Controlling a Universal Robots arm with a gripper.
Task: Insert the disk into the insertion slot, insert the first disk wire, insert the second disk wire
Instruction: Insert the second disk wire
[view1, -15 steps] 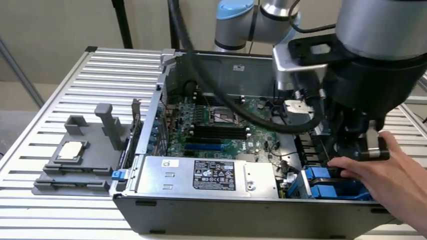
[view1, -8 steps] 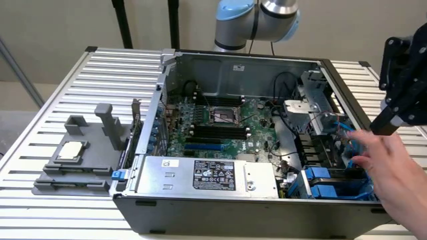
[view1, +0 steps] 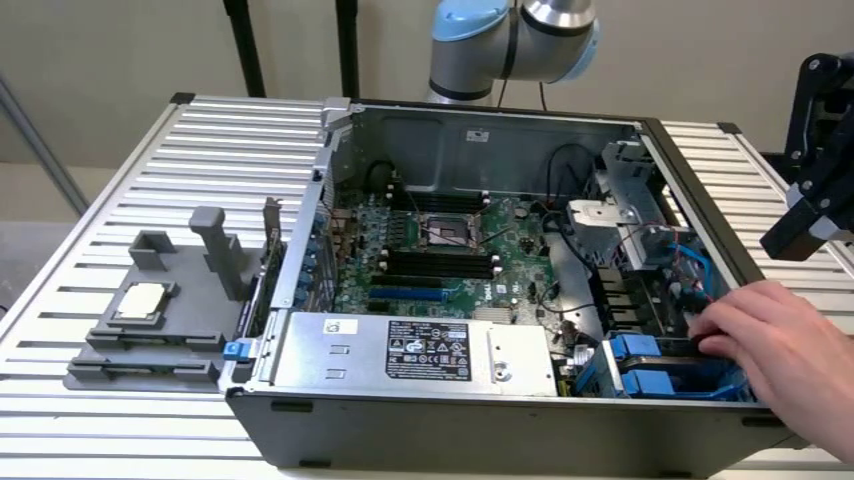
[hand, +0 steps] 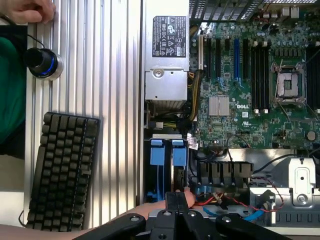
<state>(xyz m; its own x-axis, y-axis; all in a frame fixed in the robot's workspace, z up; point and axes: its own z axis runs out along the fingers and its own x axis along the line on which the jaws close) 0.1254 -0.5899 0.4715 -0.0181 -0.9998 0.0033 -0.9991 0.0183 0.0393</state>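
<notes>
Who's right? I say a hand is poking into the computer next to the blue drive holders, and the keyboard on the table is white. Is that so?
Not quite. The keyboard is black, not white; the wrist view shows it. The rest holds: a hand is poking into the computer next to the blue drive holders.

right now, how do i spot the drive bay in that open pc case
Find the open computer case. Along its near wall sits a silver power supply with a black label; the drive bay is to the exterior view's right of it, marked by two bright blue tabs side by side.
</notes>
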